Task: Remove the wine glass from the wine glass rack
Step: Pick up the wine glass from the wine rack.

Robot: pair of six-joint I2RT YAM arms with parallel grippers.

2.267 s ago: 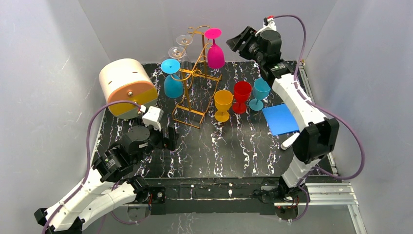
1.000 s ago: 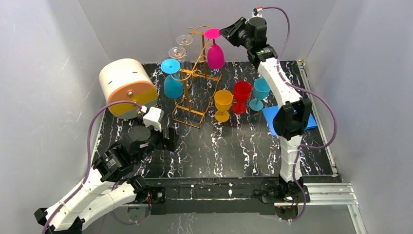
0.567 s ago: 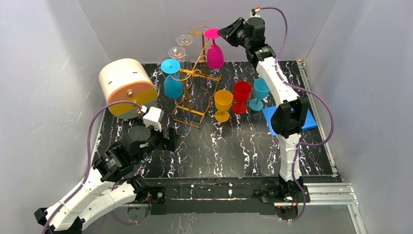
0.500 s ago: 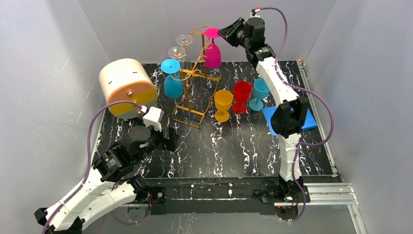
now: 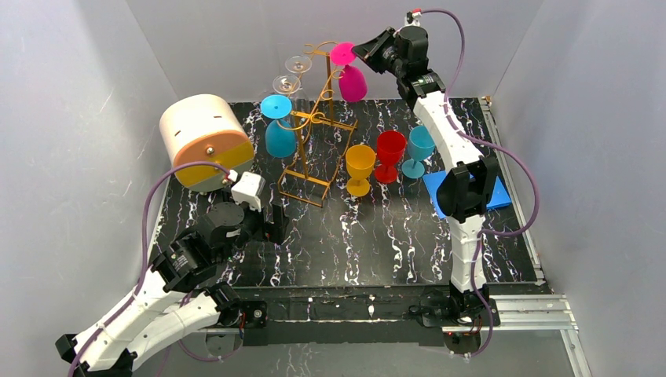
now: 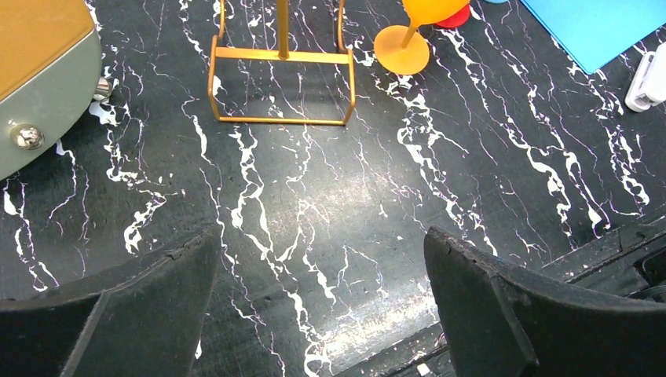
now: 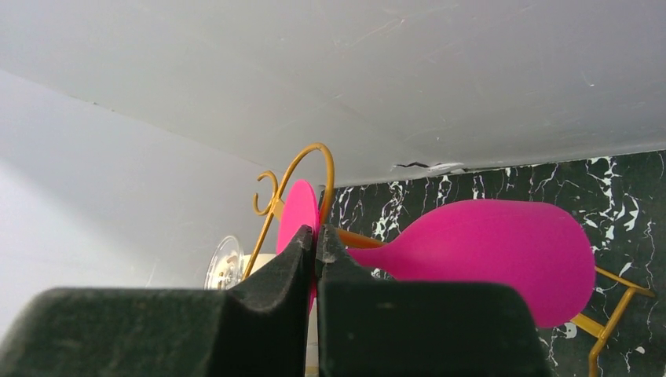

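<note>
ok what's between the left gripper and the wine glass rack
Only bare black marbled table, seen in the left wrist view, lies between the left gripper and the base of the wine glass rack.

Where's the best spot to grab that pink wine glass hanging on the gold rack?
On the pink wine glass, take the thin stem just under its round foot, from the golden wire rack's right: it is slim enough to pinch, the bowl is too wide. The right gripper is shut on the edge of the foot.

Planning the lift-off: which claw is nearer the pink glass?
Right. The right claw grips the foot of the pink glass at the rack; the left claw sits open, well above the table, far off.
</note>
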